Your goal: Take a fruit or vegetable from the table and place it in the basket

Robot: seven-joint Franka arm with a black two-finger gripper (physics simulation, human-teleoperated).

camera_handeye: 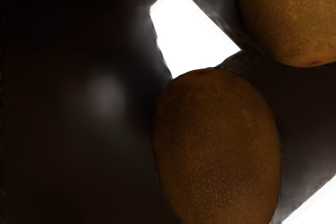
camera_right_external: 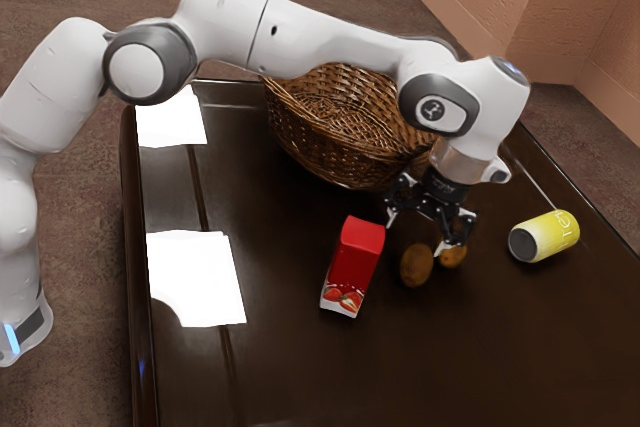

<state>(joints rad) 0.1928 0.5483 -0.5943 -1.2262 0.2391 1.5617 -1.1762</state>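
Above the table [camera_right_external: 290, 367], the gripper [camera_right_external: 416, 235] points down with its fingers spread wide apart. Just beneath it in the exterior view is a brown kiwi-like fruit [camera_right_external: 416, 266]. A second such fruit [camera_right_external: 454, 256] lies close by, toward the exterior view's right, partly hidden behind a finger. In the wrist view one brown fruit [camera_handeye: 216, 145] looms large under the hand, and the other fruit [camera_handeye: 291, 14] is near it, with a narrow gap between them. The wicker basket [camera_right_external: 325, 152] stands behind the gripper, partly covered by the arm.
A red carton [camera_right_external: 354, 259] with a strawberry picture stands beside the fruits, toward the exterior view's left. On the exterior view's right, a yellow can [camera_right_external: 546, 236] lies on its side near the table edge. Bright white patches show on the table's left part.
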